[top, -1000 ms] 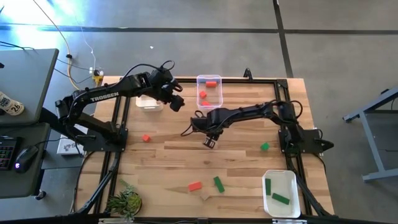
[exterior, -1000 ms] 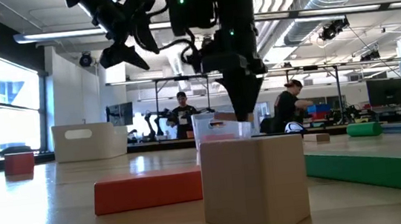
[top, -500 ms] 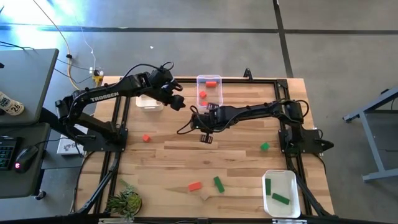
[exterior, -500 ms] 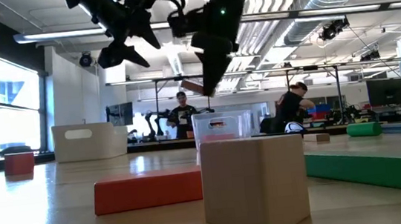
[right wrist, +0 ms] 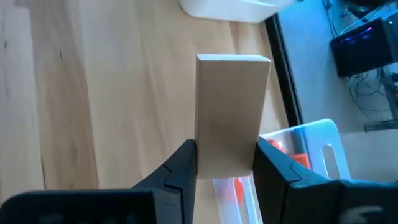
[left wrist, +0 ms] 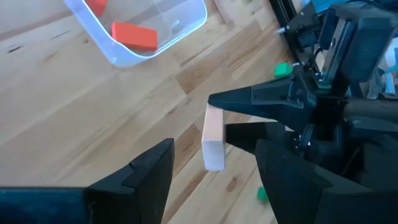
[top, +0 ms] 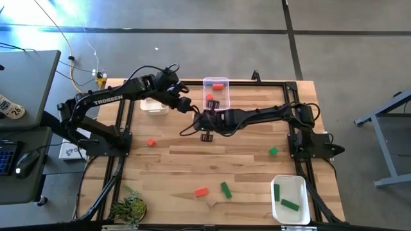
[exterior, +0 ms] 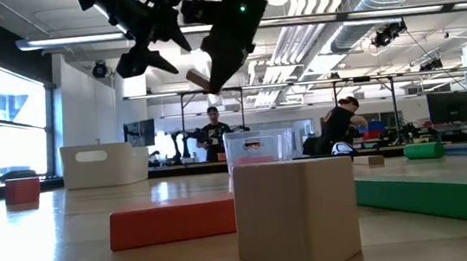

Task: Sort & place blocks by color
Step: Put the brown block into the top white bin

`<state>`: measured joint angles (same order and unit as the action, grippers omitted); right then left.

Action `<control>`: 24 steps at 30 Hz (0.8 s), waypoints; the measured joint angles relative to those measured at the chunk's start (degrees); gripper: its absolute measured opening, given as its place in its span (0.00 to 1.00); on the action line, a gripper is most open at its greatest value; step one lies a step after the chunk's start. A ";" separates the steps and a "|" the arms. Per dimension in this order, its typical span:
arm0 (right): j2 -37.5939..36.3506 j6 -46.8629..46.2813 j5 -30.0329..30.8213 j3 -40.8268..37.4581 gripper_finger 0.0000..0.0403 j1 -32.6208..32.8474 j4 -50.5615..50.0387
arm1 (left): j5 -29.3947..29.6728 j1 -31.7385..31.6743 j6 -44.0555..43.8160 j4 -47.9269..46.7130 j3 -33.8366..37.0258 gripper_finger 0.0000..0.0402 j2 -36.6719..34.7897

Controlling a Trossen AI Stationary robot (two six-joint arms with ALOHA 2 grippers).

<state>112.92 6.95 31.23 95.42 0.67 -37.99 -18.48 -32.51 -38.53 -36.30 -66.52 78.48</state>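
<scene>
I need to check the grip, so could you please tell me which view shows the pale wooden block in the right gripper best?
The right wrist view: the pale wooden block stands mid-frame, clamped between the right gripper's fingers. The left wrist view shows it side-on. The low view shows only a tip; the high view hides it.

Right gripper (right wrist: 225, 163) raised mid-table, fingers clamped (on a pale wood bar (right wrist: 231, 112)), left gripper (left wrist: 214, 171) spread wide, facing it closely
</scene>
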 joint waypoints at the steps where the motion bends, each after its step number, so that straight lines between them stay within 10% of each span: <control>1: 0.00 -0.03 -0.19 0.55 0.24 -0.10 0.20 | 0.01 0.01 0.01 0.14 0.00 0.53 0.00; 24: 0.00 0.49 2.00 8.59 0.25 -2.26 1.50 | 1.05 0.00 0.82 5.71 0.00 0.53 0.00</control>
<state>112.92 7.44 33.23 104.01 -1.59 -36.49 -17.43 -32.51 -37.72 -30.59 -66.52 78.48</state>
